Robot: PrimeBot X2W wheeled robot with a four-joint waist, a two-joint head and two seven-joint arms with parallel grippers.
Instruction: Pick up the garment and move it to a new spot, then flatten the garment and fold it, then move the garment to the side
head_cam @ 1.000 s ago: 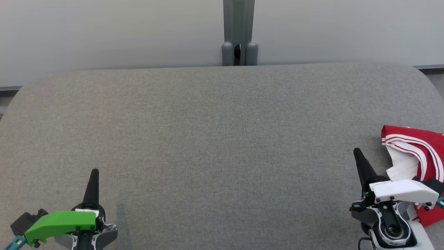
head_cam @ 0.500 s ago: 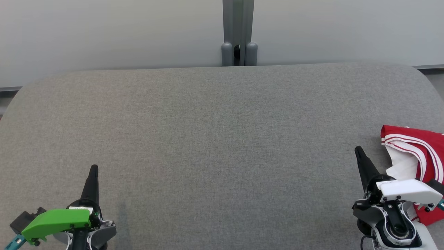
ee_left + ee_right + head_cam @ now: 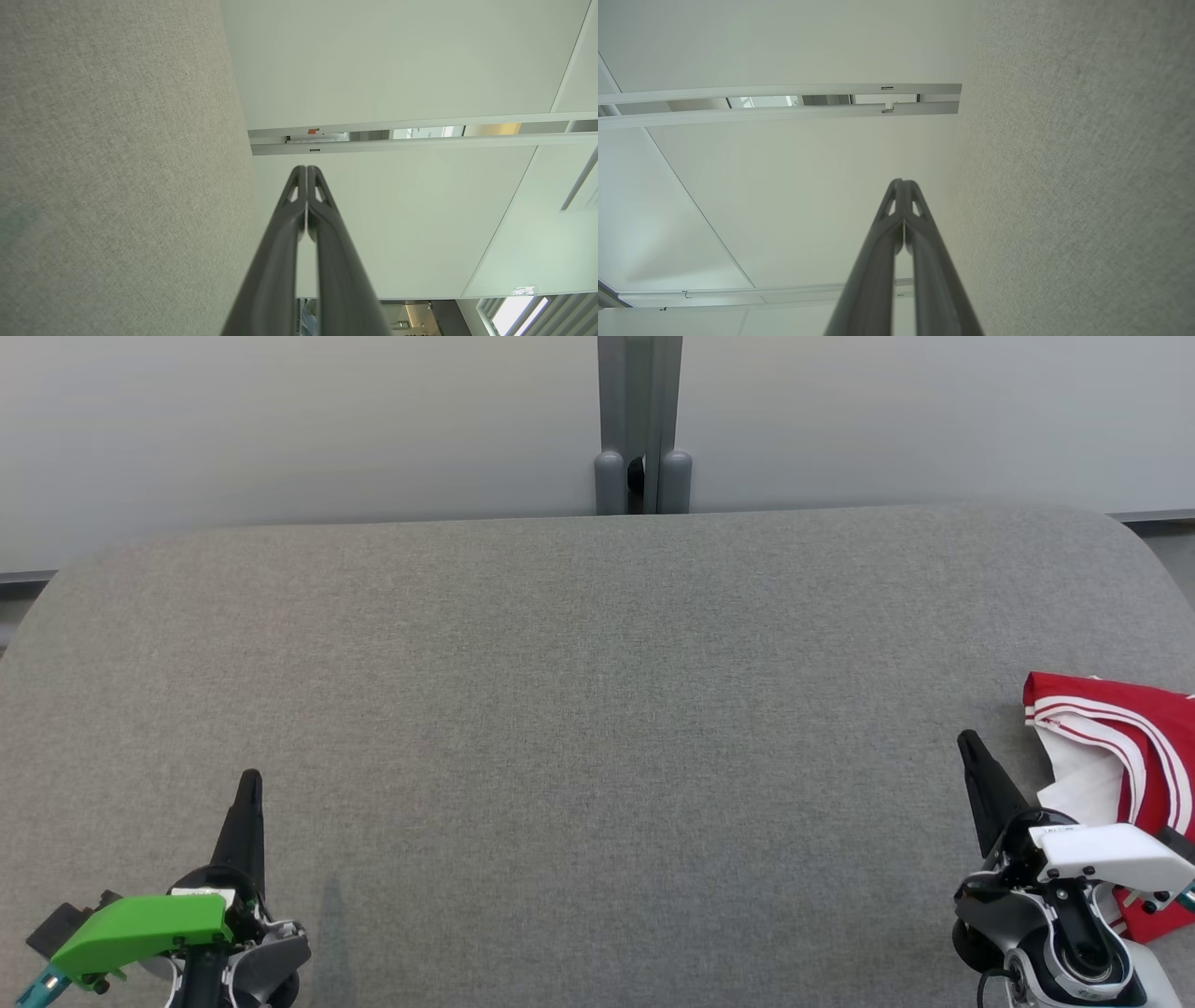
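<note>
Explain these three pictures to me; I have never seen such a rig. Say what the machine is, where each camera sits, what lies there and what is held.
This is a wheeled robot with two arms, facing a grey cloth-covered table. The wide picture is from its head camera, looking down: the left gripper, green-capped, is at lower left; the right gripper, white-capped, at lower right. The other two pictures come from wrist cameras looking along each gripper's dark fingers. Both grippers are shut and hold nothing. A red garment with white stripes lies folded at the table's right edge, beside the right gripper.
</note>
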